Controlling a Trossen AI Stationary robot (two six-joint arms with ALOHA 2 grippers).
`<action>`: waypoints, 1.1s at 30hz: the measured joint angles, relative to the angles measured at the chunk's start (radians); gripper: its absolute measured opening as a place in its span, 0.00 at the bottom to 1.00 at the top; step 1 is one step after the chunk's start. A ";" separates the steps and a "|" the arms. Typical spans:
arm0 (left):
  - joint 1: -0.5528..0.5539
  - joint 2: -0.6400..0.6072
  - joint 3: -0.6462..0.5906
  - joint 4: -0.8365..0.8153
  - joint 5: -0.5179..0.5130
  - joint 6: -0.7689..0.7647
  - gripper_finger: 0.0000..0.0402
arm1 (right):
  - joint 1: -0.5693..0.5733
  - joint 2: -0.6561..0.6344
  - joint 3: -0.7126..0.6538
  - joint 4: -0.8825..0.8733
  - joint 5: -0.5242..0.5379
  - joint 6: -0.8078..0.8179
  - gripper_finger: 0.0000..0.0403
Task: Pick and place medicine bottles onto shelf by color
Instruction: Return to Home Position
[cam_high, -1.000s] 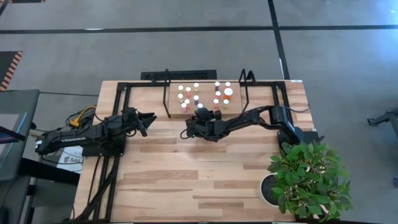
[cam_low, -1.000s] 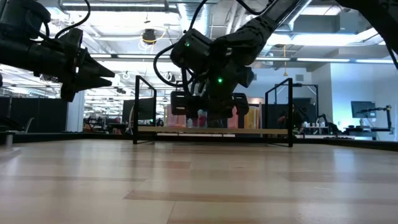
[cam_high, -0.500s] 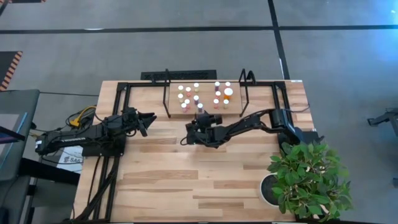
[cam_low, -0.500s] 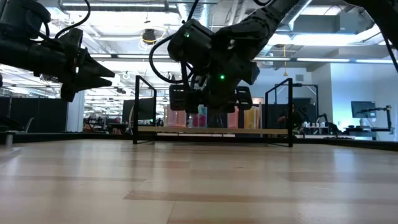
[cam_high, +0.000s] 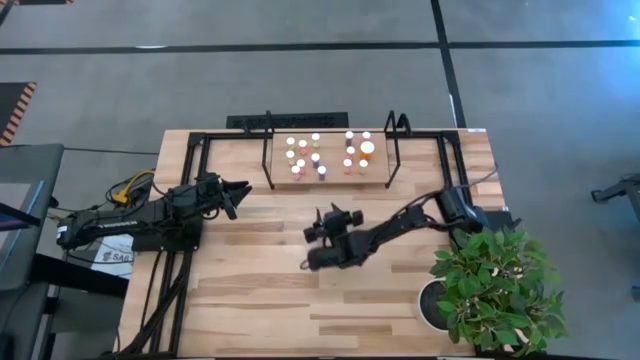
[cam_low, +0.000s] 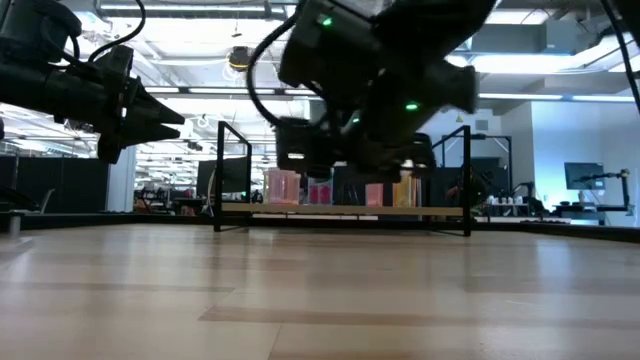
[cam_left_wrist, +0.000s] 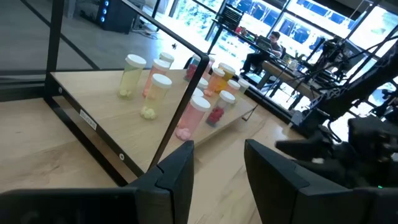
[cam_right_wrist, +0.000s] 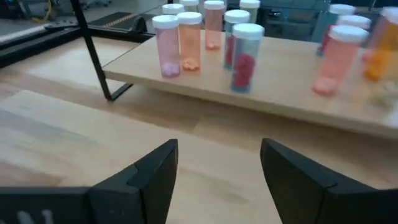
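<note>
From above: the shelf (cam_high: 380, 176) sits at the far side of the table (cam_high: 260, 300), and the medicine bottles (cam_high: 316, 137) stand on its board in two clusters between the black hoops. One larger-capped bottle (cam_high: 367, 148) is in the right-hand cluster. The right gripper (cam_high: 335, 220) hangs over bare table in front of the shelf, well apart from the bottles and carrying nothing. The left gripper (cam_high: 241, 187) waits by the table's left edge, pointing toward the shelf. A potted plant (cam_high: 495, 285) fills the near right corner.

Down at table height, the right gripper (cam_low: 350, 158) is a dark mass above the planks, in front of the shelf (cam_low: 340, 210). Pink and yellowish medicine bottles (cam_low: 285, 187) peek out behind it. The left gripper (cam_low: 172, 118) hovers high on the left.

Left wrist view: the left gripper (cam_left_wrist: 217, 158) has its fingers a little apart, nothing between them. Ahead, the shelf (cam_left_wrist: 87, 93) carries yellowish, pink and orange medicine bottles (cam_left_wrist: 134, 74).

Right wrist view: the right gripper (cam_right_wrist: 219, 155) is spread wide and empty, facing the shelf (cam_right_wrist: 280, 90). Upright medicine bottles (cam_right_wrist: 245, 56) stand there, pink ones to one side and a red-filled one nearest.
</note>
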 joint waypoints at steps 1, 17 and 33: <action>0.000 0.000 0.000 0.000 0.000 0.000 0.32 | 0.016 0.000 0.000 -0.035 0.010 0.047 0.62; 0.000 0.000 0.000 0.000 0.000 0.000 0.32 | 0.223 -0.181 0.000 -0.595 -0.018 0.616 0.62; 0.000 0.000 0.000 0.000 0.000 0.000 0.32 | 0.319 -0.511 -0.028 -0.789 -0.129 0.329 0.62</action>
